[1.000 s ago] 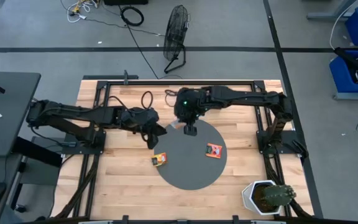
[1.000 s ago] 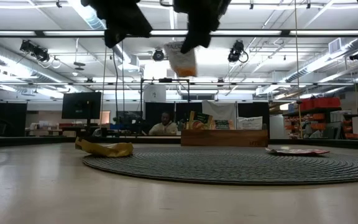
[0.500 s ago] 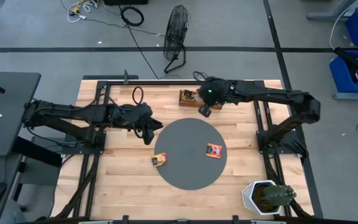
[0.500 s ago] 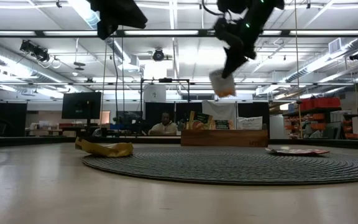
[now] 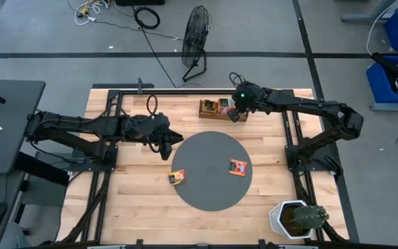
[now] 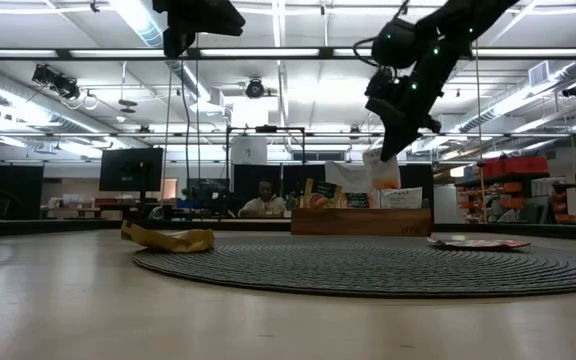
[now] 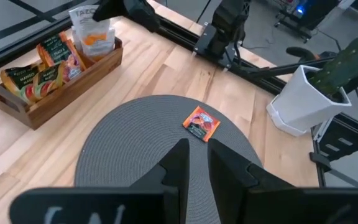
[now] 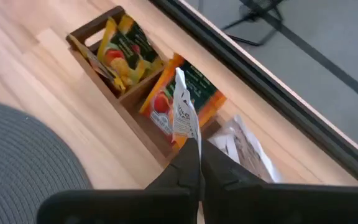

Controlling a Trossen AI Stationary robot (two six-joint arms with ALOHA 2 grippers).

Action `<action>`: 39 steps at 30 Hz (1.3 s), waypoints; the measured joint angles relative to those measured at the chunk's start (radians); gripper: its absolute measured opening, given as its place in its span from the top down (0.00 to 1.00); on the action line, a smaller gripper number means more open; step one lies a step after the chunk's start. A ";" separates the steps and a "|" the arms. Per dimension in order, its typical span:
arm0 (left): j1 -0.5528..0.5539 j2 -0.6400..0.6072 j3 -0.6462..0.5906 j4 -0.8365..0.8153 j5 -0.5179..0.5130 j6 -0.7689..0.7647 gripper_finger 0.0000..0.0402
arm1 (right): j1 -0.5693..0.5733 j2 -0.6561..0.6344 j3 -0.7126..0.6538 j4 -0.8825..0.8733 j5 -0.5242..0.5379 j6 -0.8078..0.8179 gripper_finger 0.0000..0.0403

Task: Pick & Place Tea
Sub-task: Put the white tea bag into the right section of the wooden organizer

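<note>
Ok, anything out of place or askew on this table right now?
Two tea sachets lie loose: a yellow one straddling the round mat's edge, looking crumpled in the low view, and an orange-red one flat on the mat. The right gripper holds a white sachet edge-up over the wooden tray. Nothing looks spilled or damaged.

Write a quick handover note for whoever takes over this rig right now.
Right claw: shut on a white tea sachet with orange print, above the brown wooden compartment tray.
Left claw: empty, fingers slightly apart, hovering by the left edge of the round grey woven mat.
Done: several sachets stand in the tray.
Left: release this one; pick the orange-red sachet on the mat and the yellow-orange sachet at its left edge.
</note>
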 joint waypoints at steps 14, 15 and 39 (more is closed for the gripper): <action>0.000 0.000 0.000 -0.002 0.000 -0.026 0.85 | -0.093 0.000 -0.131 0.128 -0.096 -0.066 1.00; 0.000 0.000 0.000 -0.002 0.000 -0.026 0.85 | -0.094 0.000 -0.137 0.136 -0.097 -0.067 1.00; 0.000 0.000 0.000 -0.002 -0.017 -0.026 0.85 | -0.095 0.000 -0.242 0.177 -0.129 -0.013 0.89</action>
